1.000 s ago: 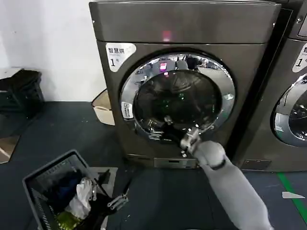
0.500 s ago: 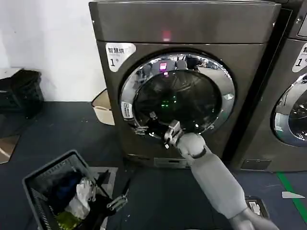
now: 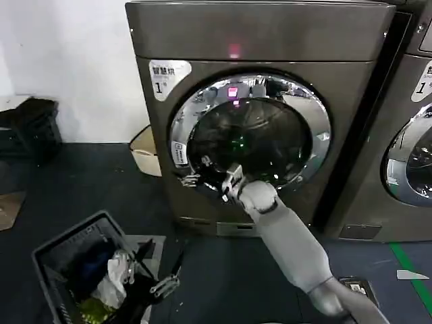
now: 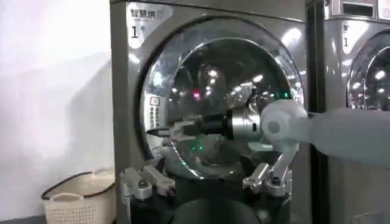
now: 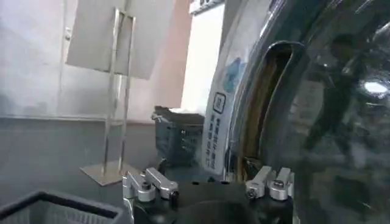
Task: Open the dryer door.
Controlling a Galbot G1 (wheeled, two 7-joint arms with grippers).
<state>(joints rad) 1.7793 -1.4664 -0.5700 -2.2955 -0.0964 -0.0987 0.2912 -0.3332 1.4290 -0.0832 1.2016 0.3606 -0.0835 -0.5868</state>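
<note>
The right gripper [image 3: 202, 177], fingers spread, nears the chrome-ringed dark-glass dryer door [image 3: 250, 135]; hooking the recessed handle slot [image 5: 268, 103] just ahead should free it.

right arm [image 3: 290, 250] hides dryer door [image 3: 250, 135] lower rim, neighbouring machine [image 3: 405, 135] cut off

Grey-brown dryer [image 3: 270, 40], chrome-ringed door [image 3: 317, 135] (dark glass)

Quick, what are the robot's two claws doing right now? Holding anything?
Left gripper: open, holding nothing, low before the dryer.
Right gripper: open, holding nothing, at the dryer door.
</note>
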